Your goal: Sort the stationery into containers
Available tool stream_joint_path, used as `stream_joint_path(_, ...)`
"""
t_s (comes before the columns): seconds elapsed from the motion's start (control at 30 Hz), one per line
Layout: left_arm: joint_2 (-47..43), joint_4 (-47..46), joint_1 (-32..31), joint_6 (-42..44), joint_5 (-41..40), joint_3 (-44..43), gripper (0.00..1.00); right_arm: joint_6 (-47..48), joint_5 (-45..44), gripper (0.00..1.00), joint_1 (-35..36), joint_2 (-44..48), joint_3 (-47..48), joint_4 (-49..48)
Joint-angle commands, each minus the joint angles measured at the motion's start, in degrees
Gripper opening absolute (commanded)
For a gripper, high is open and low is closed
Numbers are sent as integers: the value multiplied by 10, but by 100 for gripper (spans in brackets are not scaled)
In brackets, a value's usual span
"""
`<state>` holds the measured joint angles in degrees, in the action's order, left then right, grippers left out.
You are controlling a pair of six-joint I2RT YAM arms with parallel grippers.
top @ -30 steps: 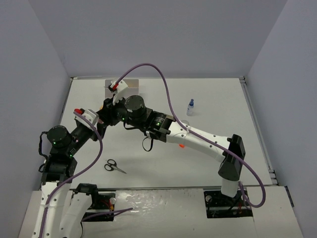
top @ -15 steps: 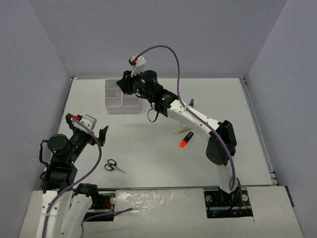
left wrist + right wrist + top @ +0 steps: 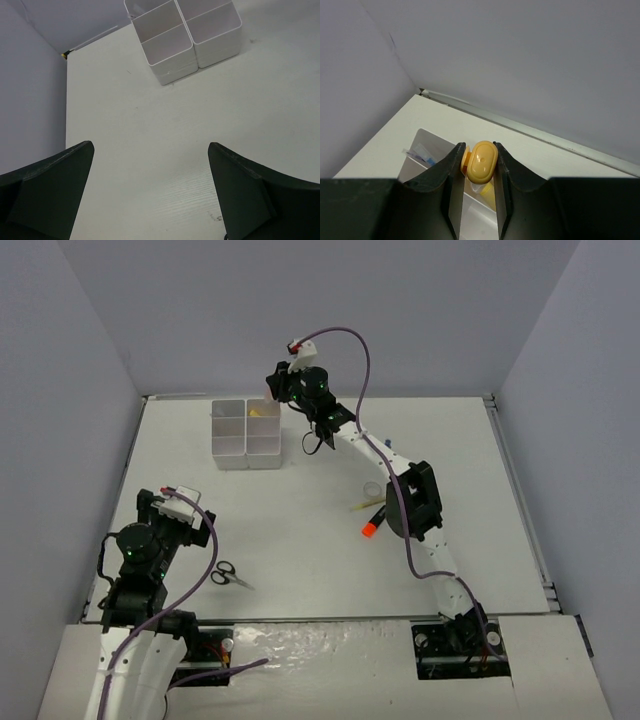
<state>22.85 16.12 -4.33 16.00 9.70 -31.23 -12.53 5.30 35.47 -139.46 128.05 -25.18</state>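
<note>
Only the rounded end of the yellow item (image 3: 482,164) shows in the right wrist view. The rest is hidden between the right fingers (image 3: 451,172), so I cannot tell whether it is a marker or an eraser. Those fingers are clenched on it from both sides, holding it above the far compartments of the white containers (image 3: 228,443).

More yellow (image 3: 489,194) lies in the compartment beneath it. A thin piece with a blue mark (image 3: 422,152) sits in the next one over, too small to identify. From overhead the right arm covers the containers' far right corner, and the grip itself is too small to read there.

In the left wrist view the top edge cuts off the containers (image 3: 172,47). The left fingers (image 3: 55,185) are spread wide with nothing between them, only bare tabletop (image 3: 150,125) below.

The black-handled scissors (image 3: 232,575) lie on the tabletop near the left arm. An orange marker (image 3: 375,521) and a thin pale stick (image 3: 364,504) lie beside the right arm.
</note>
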Motion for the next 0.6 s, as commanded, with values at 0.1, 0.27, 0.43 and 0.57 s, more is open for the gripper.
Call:
stream_joint_path(0.1, 0, -58, 10, 12, -25, 7, 97, 6, -2, 0, 2, 8, -1, -93)
stream_joint_path(0.27, 0, -55, 11, 11, -21, 8, 97, 19, 15, 0, -1, -33, 31, -94)
stream_joint_path(0.43, -1, -51, 12, 13, -22, 6, 97, 28, 13, 0, -1, -44, 20, -76)
stream_joint_path(0.57, 1, -56, 13, 11, -18, 8, 97, 35, 15, 0, -1, -44, 9, -66)
